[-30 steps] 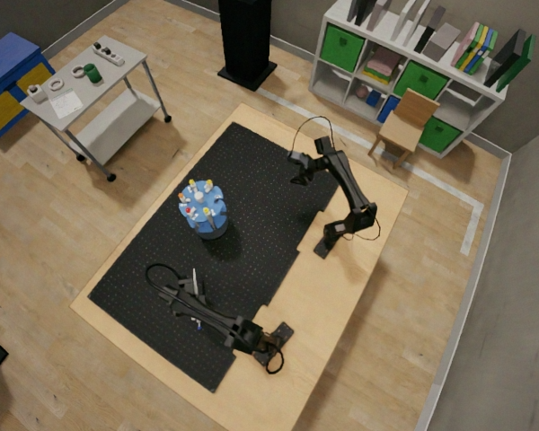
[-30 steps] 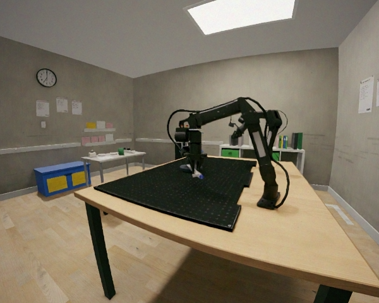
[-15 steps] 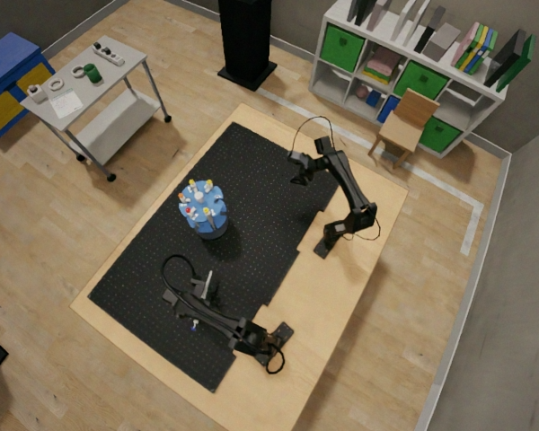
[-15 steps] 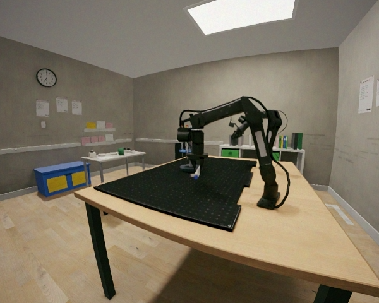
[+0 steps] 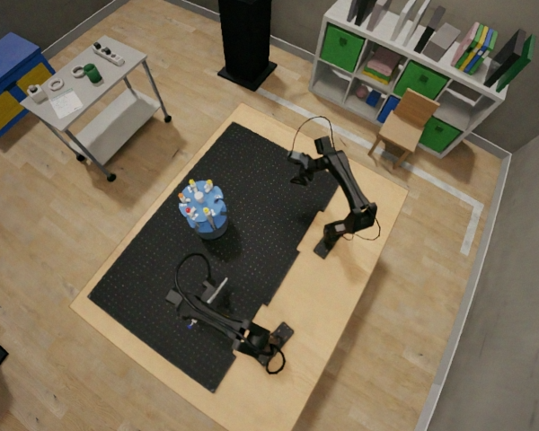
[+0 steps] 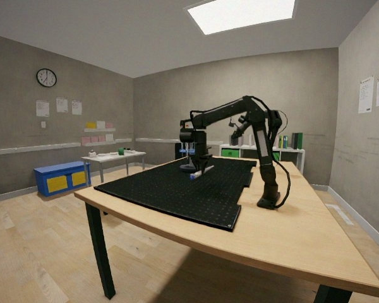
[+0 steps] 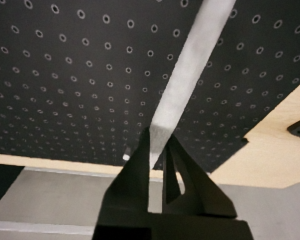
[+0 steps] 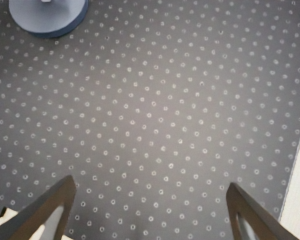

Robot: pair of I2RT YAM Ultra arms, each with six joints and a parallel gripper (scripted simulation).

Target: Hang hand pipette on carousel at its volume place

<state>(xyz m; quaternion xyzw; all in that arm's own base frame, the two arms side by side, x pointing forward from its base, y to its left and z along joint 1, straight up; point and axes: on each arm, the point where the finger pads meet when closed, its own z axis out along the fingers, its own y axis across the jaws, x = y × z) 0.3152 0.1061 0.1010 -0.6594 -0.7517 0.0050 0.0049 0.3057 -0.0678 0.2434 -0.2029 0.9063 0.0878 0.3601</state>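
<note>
The pipette [image 5: 217, 289] [image 6: 195, 175] [image 7: 182, 75] is pale with a blue push button [image 5: 189, 325] [image 6: 192, 177]. My left gripper [image 6: 203, 169] [image 7: 157, 132] is shut on its body and holds it tilted above the mat; in the top view the arm hides part of it. The printed volume cannot be read. The carousel [image 5: 218, 214] [image 6: 187, 168] has a blue head with several hanging pipettes, whose buttons are yellow, orange and red. Its slot markings are too small to read. Its round base [image 8: 47, 17] shows in the right wrist view. My right gripper [image 5: 299, 179] [image 8: 150, 184] is open and empty, high above the mat, away from the carousel.
The black perforated mat [image 5: 256, 185] [image 6: 170, 196] [image 8: 160, 120] covers much of the wooden table [image 5: 325, 296] [image 6: 297, 235]. The carousel stands near the mat's far long edge, between the two arms' reach. The left arm's cable loops between its wrist and the carousel in the top view.
</note>
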